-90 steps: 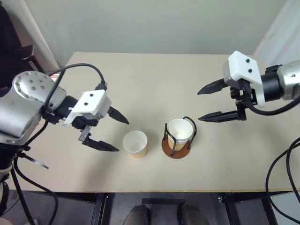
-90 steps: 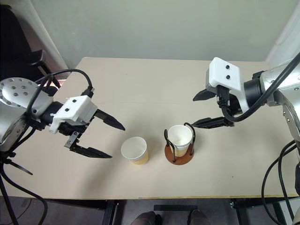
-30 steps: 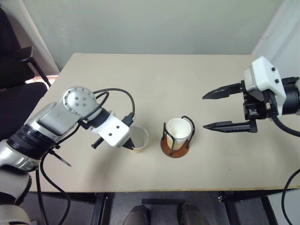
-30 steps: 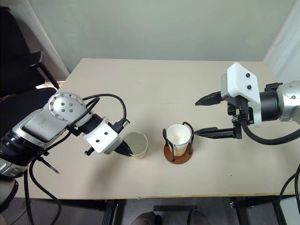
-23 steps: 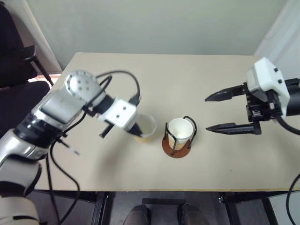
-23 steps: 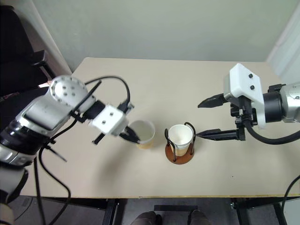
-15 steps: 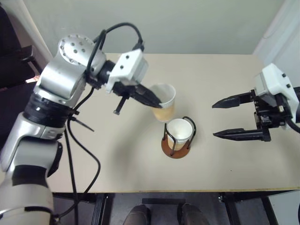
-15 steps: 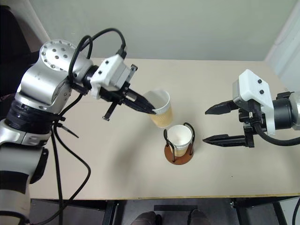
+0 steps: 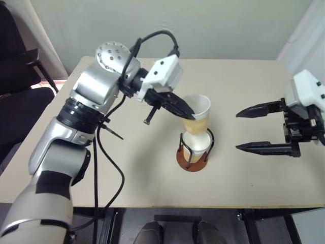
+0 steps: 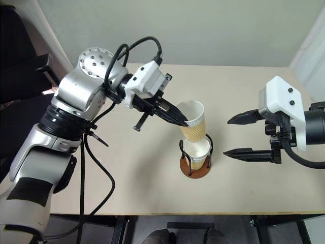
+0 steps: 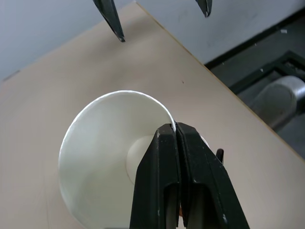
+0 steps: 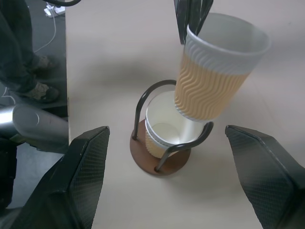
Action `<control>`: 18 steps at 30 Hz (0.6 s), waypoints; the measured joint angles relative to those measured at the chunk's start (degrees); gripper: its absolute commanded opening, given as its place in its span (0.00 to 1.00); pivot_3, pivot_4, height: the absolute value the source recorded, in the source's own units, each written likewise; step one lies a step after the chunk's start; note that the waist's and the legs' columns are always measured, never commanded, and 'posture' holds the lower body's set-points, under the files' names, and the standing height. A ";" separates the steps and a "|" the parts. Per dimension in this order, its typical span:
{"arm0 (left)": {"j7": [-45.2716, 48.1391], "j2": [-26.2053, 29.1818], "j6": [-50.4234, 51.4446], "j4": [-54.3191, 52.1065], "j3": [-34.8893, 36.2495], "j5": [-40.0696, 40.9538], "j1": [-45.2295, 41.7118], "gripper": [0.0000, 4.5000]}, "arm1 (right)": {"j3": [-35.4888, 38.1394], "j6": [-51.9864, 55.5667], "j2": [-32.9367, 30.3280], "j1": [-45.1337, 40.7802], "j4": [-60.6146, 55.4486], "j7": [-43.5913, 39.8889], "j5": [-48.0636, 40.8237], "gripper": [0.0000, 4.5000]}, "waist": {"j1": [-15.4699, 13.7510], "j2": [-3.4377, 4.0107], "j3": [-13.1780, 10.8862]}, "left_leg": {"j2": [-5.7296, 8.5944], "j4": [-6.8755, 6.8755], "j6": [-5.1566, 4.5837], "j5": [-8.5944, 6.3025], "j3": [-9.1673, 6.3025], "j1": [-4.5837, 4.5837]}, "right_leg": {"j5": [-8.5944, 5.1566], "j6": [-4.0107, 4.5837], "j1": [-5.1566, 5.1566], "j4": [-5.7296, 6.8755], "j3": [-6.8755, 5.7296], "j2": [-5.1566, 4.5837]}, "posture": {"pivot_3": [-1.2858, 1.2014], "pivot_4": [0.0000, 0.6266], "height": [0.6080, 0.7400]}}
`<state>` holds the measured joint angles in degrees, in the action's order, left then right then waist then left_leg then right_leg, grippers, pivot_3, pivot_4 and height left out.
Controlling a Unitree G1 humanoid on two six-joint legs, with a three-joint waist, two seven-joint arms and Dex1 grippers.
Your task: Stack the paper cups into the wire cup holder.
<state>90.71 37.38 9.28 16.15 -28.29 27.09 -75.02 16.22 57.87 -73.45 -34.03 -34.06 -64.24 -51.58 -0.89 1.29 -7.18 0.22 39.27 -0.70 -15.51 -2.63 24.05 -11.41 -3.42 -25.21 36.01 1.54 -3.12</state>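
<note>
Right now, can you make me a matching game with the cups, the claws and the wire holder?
Things:
1. left claw
2. right claw
3. cup in the wire holder
4. wire cup holder

States:
A. open, holding nothing
B. stands on the table, brown base
C. shut on the rim of the raised cup
D. sits upright inside the black loops

Pairs: 1-C, 2-A, 3-D, 4-B
</note>
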 measured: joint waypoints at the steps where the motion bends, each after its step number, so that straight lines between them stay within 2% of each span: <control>1: 0.00 -0.21 -0.66 0.17 -0.76 -0.01 -0.03 0.00 | 0.51 0.08 -0.06 0.36 -0.18 0.36 -0.14 0.90 | -0.01 0.00 0.00 | 0.00 0.00 0.00 0.00 0.03 0.00 | 0.01 -0.01 0.00 0.00 0.00 0.00 | 0.52 0.24 1.00; 13: 0.00 1.44 -2.75 -1.29 -8.10 -0.12 0.57 0.00 | 1.55 0.02 -1.04 1.86 -0.95 2.90 -1.87 0.90 | -0.13 0.00 0.00 | 0.00 0.11 -0.03 0.00 0.05 0.00 | 0.04 -0.07 0.03 0.00 0.03 0.01 | 0.52 0.24 1.00; 16: 0.00 -0.17 -4.38 -0.74 -8.39 -3.92 1.59 0.13 | 1.54 -0.09 -1.14 1.97 -0.92 2.99 -2.11 0.90 | -0.20 0.00 0.00 | 0.00 0.21 -0.06 -0.01 0.05 0.01 | 0.06 -0.11 0.08 0.01 0.02 0.01 | 0.52 0.24 1.00; 18: 0.01 -1.40 -4.62 -0.22 -8.17 -5.01 1.70 0.28 | 1.54 -0.34 -1.35 2.01 -0.90 2.99 -2.14 0.90 | -0.25 0.00 0.00 | 0.00 0.29 -0.11 -0.04 0.06 0.02 | 0.08 -0.14 0.10 0.01 0.02 0.01 | 0.52 0.24 1.00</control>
<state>90.72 35.98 4.67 15.93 -36.46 22.08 -73.32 17.76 57.53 -74.80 -32.03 -34.96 -61.26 -53.72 -1.13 1.29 -7.18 0.22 39.56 -0.81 -15.54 -2.58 24.08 -11.33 -3.56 -25.11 36.02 1.57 -3.11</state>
